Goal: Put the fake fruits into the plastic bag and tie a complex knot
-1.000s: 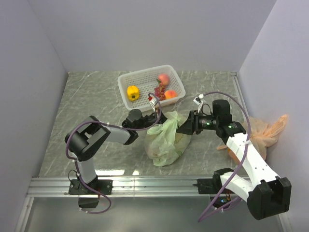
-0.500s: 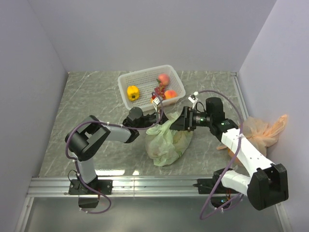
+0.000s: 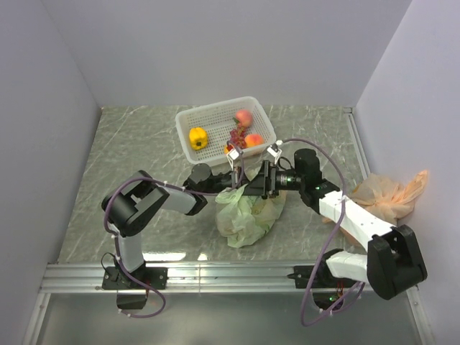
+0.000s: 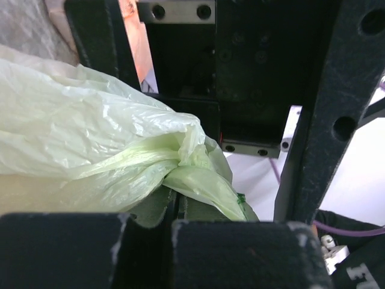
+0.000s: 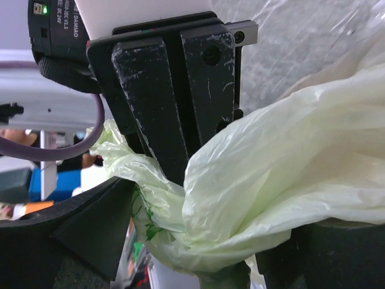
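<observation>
The plastic bag (image 3: 248, 214) rests at mid-counter (image 3: 129, 158). At its bunched neck, the left end effector (image 3: 239, 181) is clamped on the film. The right end effector (image 3: 259, 182) straddles the neck, jaws apart. Beyond, fake fruits (image 3: 198, 137) lie in the white basket (image 3: 215, 108).

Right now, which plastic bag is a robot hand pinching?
The pale green plastic bag in the middle: the left hand pinches its bunched top. The peach-orange plastic bag lies untouched beside the right wall.
</observation>
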Available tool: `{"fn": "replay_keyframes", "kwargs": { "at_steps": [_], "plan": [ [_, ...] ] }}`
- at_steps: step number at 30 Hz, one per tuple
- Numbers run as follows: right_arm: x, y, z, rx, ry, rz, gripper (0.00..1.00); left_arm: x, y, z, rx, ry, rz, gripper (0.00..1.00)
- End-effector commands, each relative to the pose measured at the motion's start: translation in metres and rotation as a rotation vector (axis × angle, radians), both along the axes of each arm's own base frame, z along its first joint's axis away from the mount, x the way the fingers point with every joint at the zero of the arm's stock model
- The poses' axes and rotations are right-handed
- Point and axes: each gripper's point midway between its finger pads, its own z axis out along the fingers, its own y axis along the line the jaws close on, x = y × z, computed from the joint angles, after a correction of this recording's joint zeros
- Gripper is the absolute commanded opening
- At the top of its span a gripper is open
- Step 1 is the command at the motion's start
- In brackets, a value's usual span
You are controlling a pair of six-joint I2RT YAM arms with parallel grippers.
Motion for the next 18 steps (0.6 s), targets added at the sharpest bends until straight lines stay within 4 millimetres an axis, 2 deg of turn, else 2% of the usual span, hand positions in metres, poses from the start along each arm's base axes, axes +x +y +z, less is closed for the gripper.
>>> {"fn": "replay_keyframes", "kwargs": {
  "at_steps": [1,2,3,6,7,8,10,11,13,14,18],
  "plan": [
    [-0.005,0.013,0.024,0.051,-0.097,0.120,0.78,-0.021,0.003,0.026,-0.090,-0.160,-0.037,0.00],
    [-0.010,0.009,0.013,0.006,-0.091,0.143,0.80,-0.021,0.003,0.027,-0.088,-0.170,-0.038,0.00],
    [-0.011,0.006,0.010,-0.012,-0.105,0.152,0.81,-0.020,0.002,0.025,-0.079,-0.181,-0.039,0.00],
    [-0.018,-0.008,0.006,-0.067,-0.160,0.187,0.86,-0.023,0.000,0.026,-0.086,-0.184,-0.063,0.00],
    [-0.011,-0.013,0.010,-0.087,-0.223,0.191,0.90,-0.022,0.000,0.024,-0.086,-0.178,-0.066,0.00],
    [-0.017,-0.021,0.003,-0.118,-0.162,0.195,0.91,-0.022,-0.001,0.025,-0.089,-0.176,-0.067,0.00],
    [-0.016,-0.029,0.006,-0.141,-0.164,0.202,0.92,-0.021,-0.001,0.027,-0.099,-0.169,-0.065,0.00],
    [-0.019,-0.040,0.000,-0.173,-0.140,0.197,0.92,-0.020,-0.002,0.027,-0.100,-0.165,-0.064,0.00],
    [-0.017,-0.049,0.006,-0.193,-0.194,0.209,0.92,-0.018,-0.003,0.028,-0.105,-0.163,-0.064,0.00],
    [-0.023,-0.056,0.005,-0.213,-0.165,0.215,0.96,-0.018,-0.003,0.028,-0.105,-0.161,-0.066,0.00],
    [-0.025,-0.070,0.012,-0.255,-0.174,0.190,0.95,-0.018,-0.005,0.028,-0.108,-0.152,-0.068,0.00]
  ]
}}
